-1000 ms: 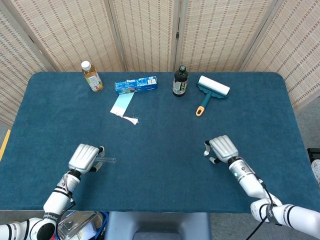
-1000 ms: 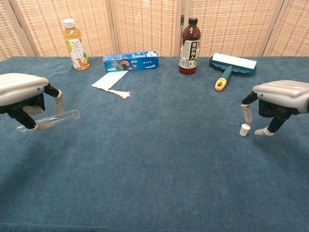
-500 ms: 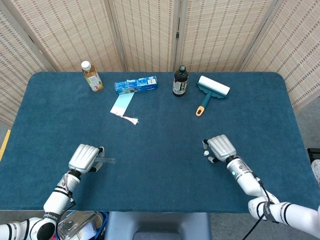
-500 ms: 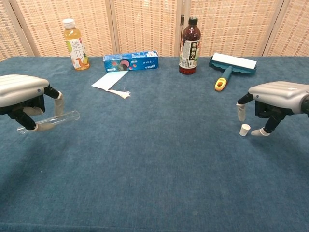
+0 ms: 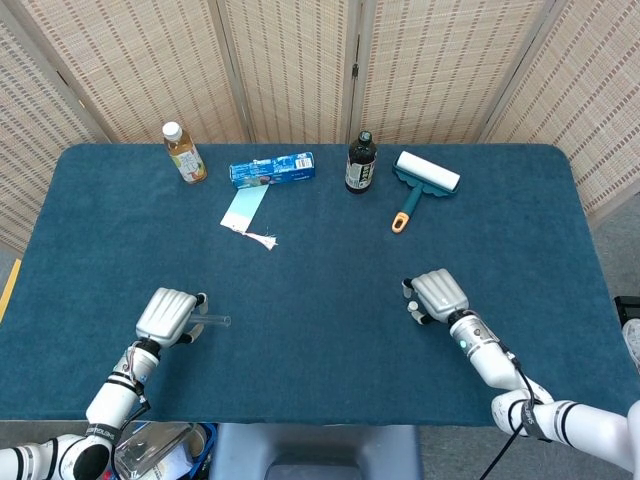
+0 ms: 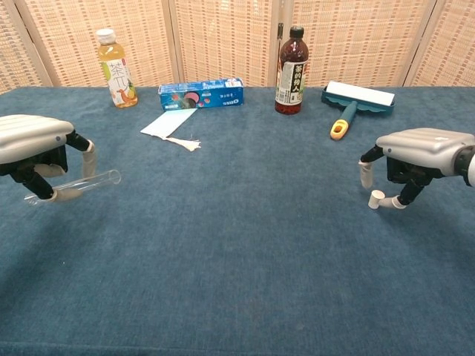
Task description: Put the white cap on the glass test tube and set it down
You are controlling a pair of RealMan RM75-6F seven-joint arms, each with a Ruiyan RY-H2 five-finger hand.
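While the left hand (image 6: 33, 148) grips the glass test tube (image 6: 89, 182) off the cloth at roughly 8 o'clock on the table (image 5: 320, 260), tube near level with its open end toward centre, the white cap (image 6: 377, 198) stands on the cloth at about 4 o'clock. Right hand (image 6: 415, 156) arches over it, fingers apart; one fingertip (image 6: 397, 202) touches the cap's side, another hangs just above. Nothing held.

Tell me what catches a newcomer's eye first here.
The left hand near the table's left edge holds a glass tube above the blue cloth. Opposite, the right hand hovers over a small white cap on the cloth, one fingertip beside it.
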